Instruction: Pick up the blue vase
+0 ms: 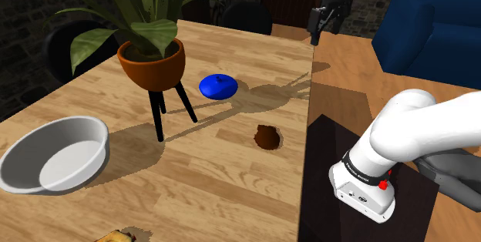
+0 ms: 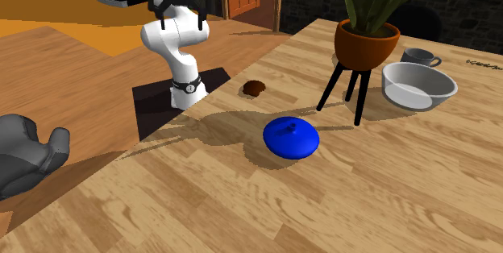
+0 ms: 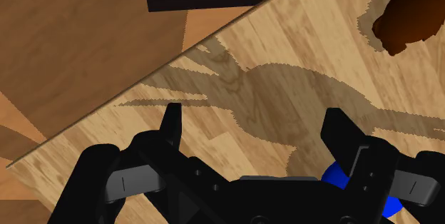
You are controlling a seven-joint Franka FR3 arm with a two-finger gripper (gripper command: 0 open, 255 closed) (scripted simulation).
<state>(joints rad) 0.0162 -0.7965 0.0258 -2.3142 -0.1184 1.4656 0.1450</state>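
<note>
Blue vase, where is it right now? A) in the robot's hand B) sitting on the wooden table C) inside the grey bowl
B: the blue vase sits on the wooden table, and the open gripper holds nothing.

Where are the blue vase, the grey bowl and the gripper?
blue vase (image 1: 218, 85), shoulder view, middle of its domed top.
grey bowl (image 1: 54, 136), shoulder view, inner wall.
gripper (image 3: 253, 115), wrist view, midway between its open fingertips.

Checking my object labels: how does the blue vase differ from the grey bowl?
The blue vase is vivid blue; the grey bowl is pale grey. The vase is a low closed dome with a small knob; the bowl is open and hollow. Both rest on the wooden table.
</note>
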